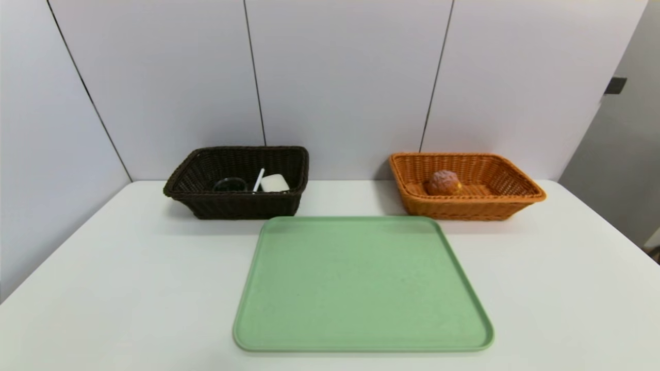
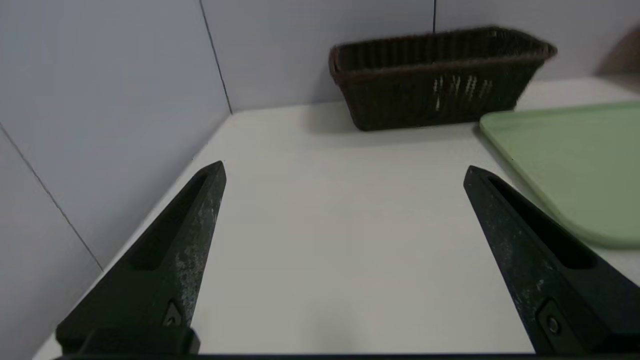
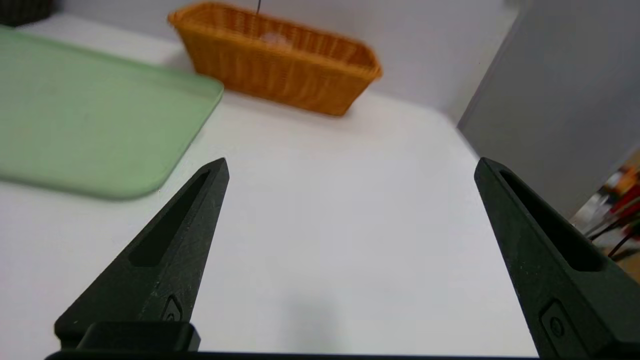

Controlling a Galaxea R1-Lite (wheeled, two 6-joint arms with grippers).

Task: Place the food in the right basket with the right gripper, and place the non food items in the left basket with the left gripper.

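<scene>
**Grippers hang wide, baskets filled**

Both grippers are spread wide with nothing between their fingers: the left gripper (image 2: 344, 167) hovers low over the white table (image 1: 129, 288) near its left wall side, and the right gripper (image 3: 351, 162) hovers over the table's right side, each pointing toward the baskets at the far wall.

Inside the orange basket (image 1: 521, 197) sits the bun (image 1: 443, 183), cracked pinkish top up, resting on the basket floor toward its left end. Over in the dark brown basket (image 1: 234, 206) lie the white block (image 1: 275, 183), the slim white pen (image 1: 258, 180) leaning just beside it, and the glass cup (image 1: 230, 184) to the pen's left.

Between and in front of the two baskets lies a pale green tray (image 1: 361, 283), flat on the table, its far edge near both baskets. Grey wall panels stand behind.
</scene>
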